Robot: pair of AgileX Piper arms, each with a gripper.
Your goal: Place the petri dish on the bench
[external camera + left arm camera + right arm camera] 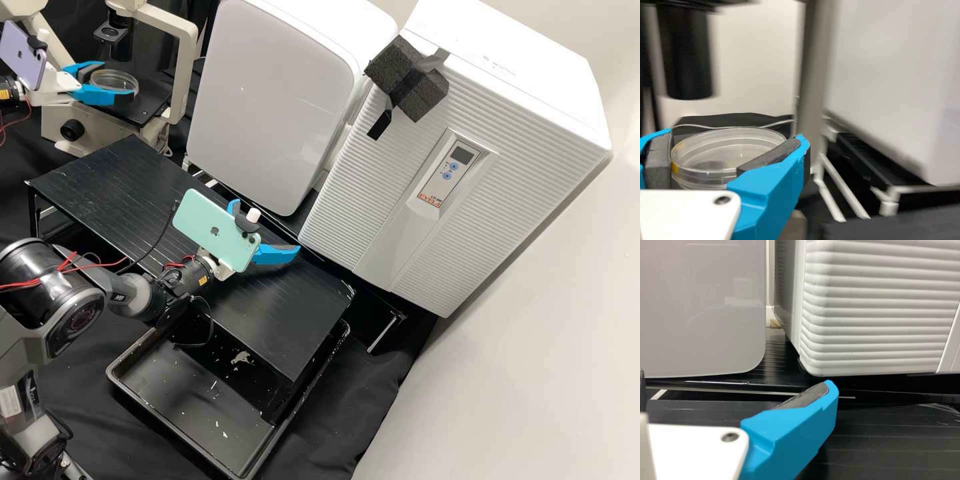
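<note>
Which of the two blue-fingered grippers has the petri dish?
The left gripper, at the microscope: its fingers clasp the petri dish from both sides, while the right gripper has its fingers apart with nothing between them.

The petri dish (725, 155) looks clear, smooth, glossy plastic.

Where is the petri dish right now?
In the high view, the petri dish is at the upper left, held in the left gripper, by the microscope.

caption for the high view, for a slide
Left gripper holding a petri dish at the microscope, right gripper open over the black bench.
</note>
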